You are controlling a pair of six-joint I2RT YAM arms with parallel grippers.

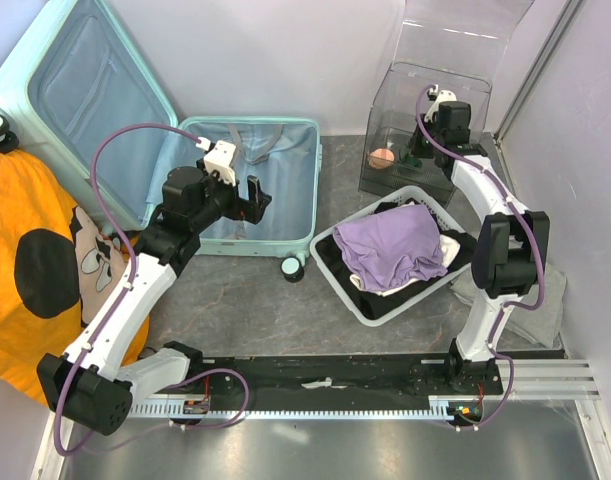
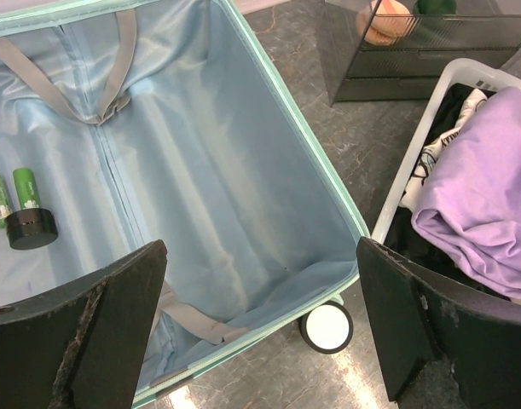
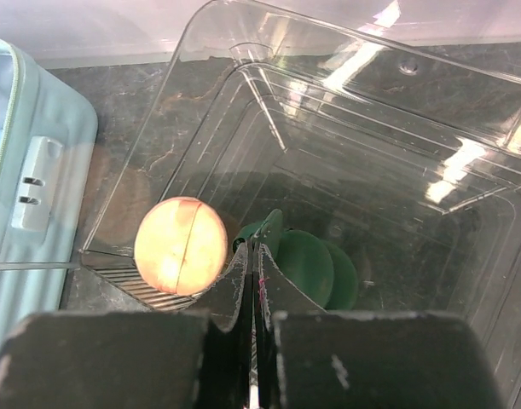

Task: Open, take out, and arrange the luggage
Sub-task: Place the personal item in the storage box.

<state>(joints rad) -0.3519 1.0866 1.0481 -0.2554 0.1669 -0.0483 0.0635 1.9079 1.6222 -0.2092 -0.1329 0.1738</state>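
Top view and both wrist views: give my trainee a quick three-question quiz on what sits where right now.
1. True or false: the luggage lies shut on the floor.
2. The purple garment lies in: A the luggage; B the white basket; C the clear box.
3. Fill in: over the clear box, the right fingers are ____ (open or shut).

Key: 1 false, it lies open; 2 B; 3 shut.
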